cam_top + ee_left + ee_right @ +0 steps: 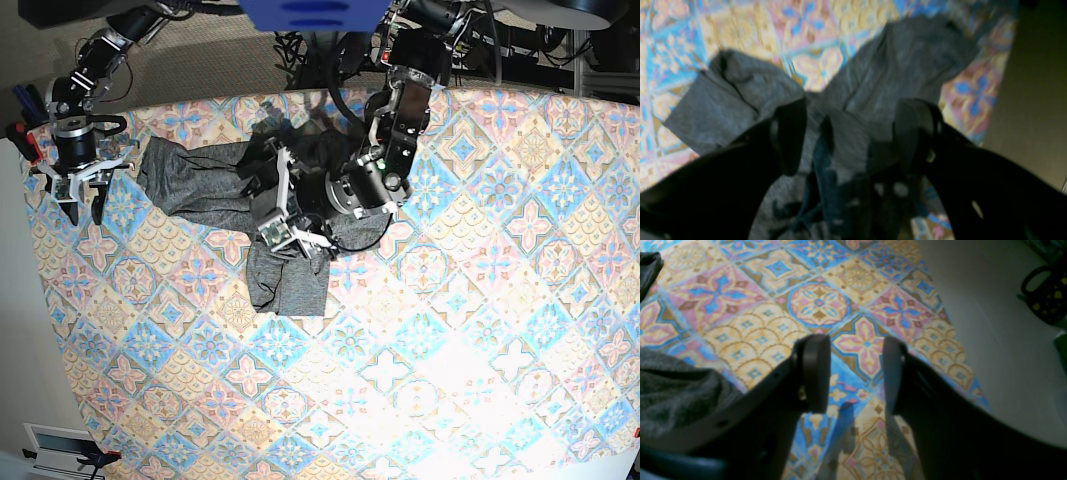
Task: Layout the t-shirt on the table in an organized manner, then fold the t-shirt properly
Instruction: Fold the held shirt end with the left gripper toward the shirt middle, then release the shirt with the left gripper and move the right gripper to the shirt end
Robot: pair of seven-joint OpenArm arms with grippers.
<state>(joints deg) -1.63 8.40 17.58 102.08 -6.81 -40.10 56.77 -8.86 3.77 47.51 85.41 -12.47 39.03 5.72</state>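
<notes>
The dark-grey t-shirt (215, 190) lies crumpled at the back left of the table (450, 350), with one part hanging toward the front (288, 285). My left gripper (292, 236) hovers high over its middle. In the left wrist view the left gripper (853, 133) is open, its jaws wide apart over a rumpled fold of the t-shirt (907, 63). My right gripper (80, 198) is near the table's left edge, beside the shirt's left end. In the right wrist view the right gripper (853, 373) is open over bare tablecloth (820, 303), with the t-shirt (673, 390) to its left.
The table's left edge (40, 260) runs close to the right gripper, with pale floor (990, 323) beyond it. A black object with yellow dots (1047, 296) sits on that floor. Cables and the arm bases (330, 40) crowd the back edge.
</notes>
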